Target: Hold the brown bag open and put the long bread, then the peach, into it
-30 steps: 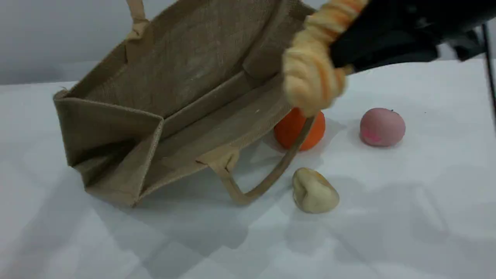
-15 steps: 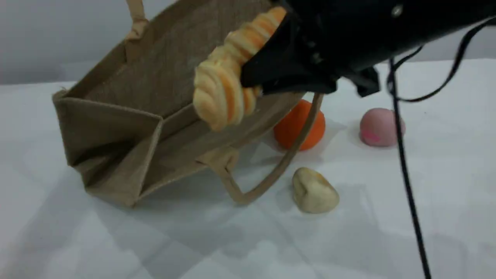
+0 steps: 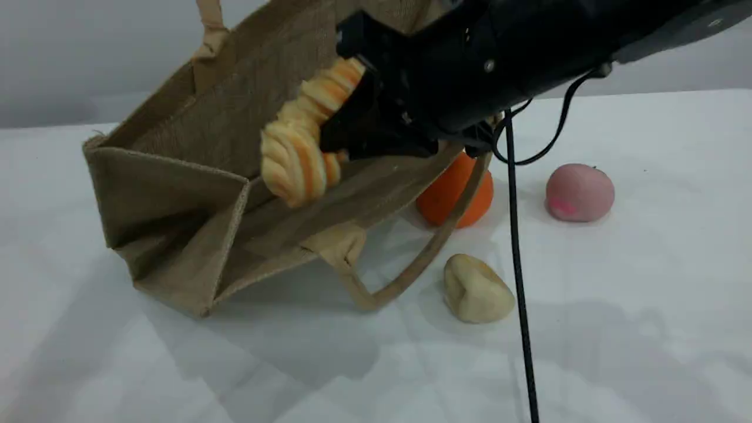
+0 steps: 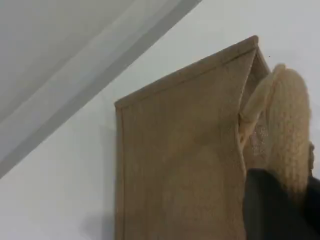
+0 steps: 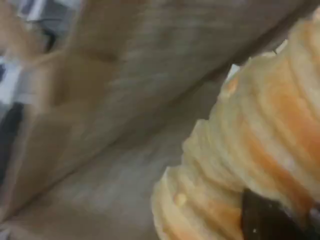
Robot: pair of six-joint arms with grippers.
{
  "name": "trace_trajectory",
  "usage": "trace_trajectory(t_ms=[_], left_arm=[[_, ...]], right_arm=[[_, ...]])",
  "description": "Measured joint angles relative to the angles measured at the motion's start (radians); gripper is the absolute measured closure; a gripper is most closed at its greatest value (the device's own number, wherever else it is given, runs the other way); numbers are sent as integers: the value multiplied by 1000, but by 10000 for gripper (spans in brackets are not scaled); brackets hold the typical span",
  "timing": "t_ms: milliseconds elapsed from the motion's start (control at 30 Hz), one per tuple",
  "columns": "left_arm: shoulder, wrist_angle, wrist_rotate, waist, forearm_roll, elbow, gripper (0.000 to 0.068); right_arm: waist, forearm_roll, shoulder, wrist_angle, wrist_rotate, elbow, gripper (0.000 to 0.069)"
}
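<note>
Coarse, matt woven jute is seen on the brown bag (image 3: 194, 176); a ridged, soft-looking crust on the long bread (image 3: 299, 153); a smooth matt skin on the peach (image 3: 580, 192); smooth white covering on the surface (image 3: 617, 329).

The right arm (image 3: 517, 53) hides part of the brown bag (image 3: 194, 194)'s mouth; the upper handle (image 3: 208, 23) is cropped.
</note>
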Motion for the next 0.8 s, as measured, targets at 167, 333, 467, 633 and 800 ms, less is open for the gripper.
trace_trajectory(t_ms=[167, 333, 467, 633, 800], left_arm=[[0, 0, 0, 0, 0, 0, 583], [0, 0, -3, 0, 0, 0, 583], [0, 0, -3, 0, 0, 0, 583], [0, 0, -3, 0, 0, 0, 583], [0, 0, -4, 0, 0, 0, 583]], right_arm=[[0, 0, 34, -125, 5, -40, 636], [0, 2, 34, -216, 5, -77, 636], [0, 1, 34, -248, -22, -84, 634], [0, 1, 35, -229, -43, -85, 580], [0, -2, 35, -192, -38, -95, 385]])
